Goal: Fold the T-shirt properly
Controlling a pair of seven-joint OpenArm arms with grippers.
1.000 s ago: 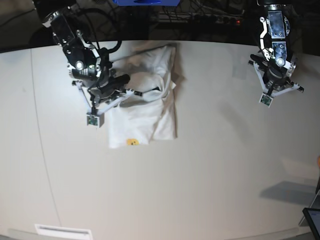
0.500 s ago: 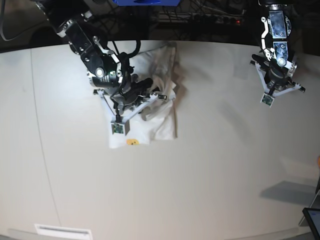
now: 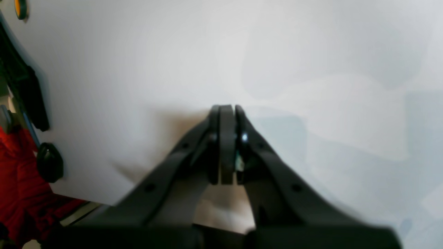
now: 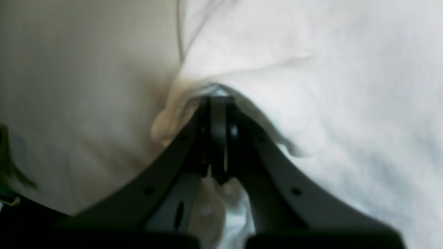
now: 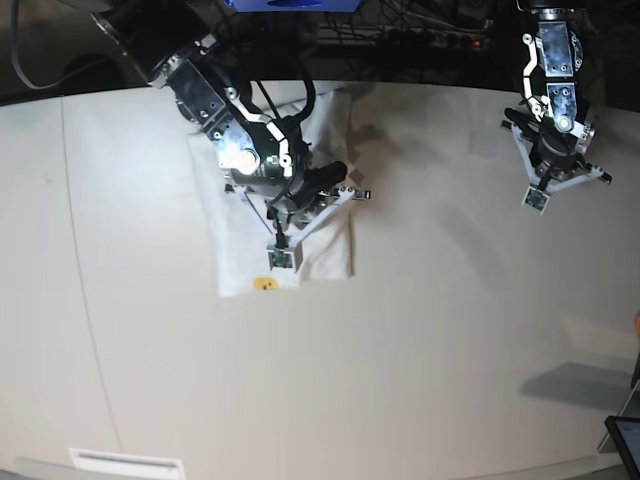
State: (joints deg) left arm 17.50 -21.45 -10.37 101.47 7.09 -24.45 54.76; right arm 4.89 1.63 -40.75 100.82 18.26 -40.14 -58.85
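The white T-shirt lies bunched at the table's back left, with a bit of yellow print showing at its near hem. My right gripper hovers over the shirt's right part. In the right wrist view its jaws are shut on a raised fold of the T-shirt, and cloth drapes around the tips and bulges below the fingers. My left gripper hangs at the far right, away from the shirt. In the left wrist view it is shut on nothing above the bare table.
Cables and dark gear line the table's back edge, with a blue object above. A dark screen corner sits at the bottom right and a white label at the near edge. Red material lies beyond the table edge.
My right arm has swung to the right across the shirt, carrying the pinched fold with it. The left arm has stayed still.
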